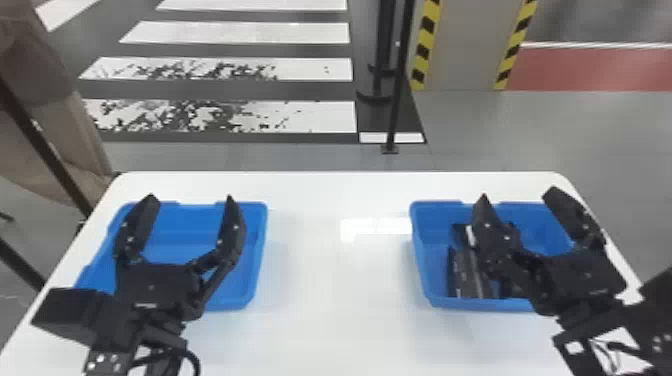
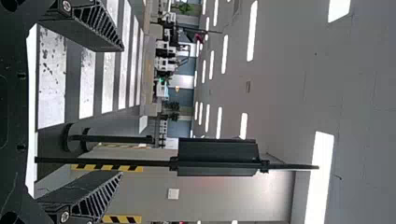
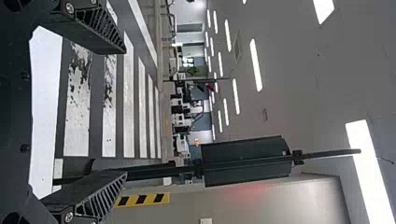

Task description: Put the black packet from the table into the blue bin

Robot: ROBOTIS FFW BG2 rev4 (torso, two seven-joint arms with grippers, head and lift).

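Note:
In the head view my left gripper [image 1: 190, 202] stands open above the left blue bin [image 1: 255, 265], whose visible floor is bare. My right gripper [image 1: 520, 195] is open over the right blue bin [image 1: 422, 270]. Black packets [image 1: 467, 275] lie in that right bin, partly covered by the right gripper's finger. Both grippers are raised, with nothing between their fingers. The left wrist view has the left gripper [image 2: 122, 111] with its two fingers wide apart; in the right wrist view the right gripper [image 3: 126, 112] is spread likewise.
The white table [image 1: 330, 280] carries both bins, one on each side, with bare surface between them. Past its far edge stands a thin black post [image 1: 397, 100] on the floor. A person stands beside the table's left edge.

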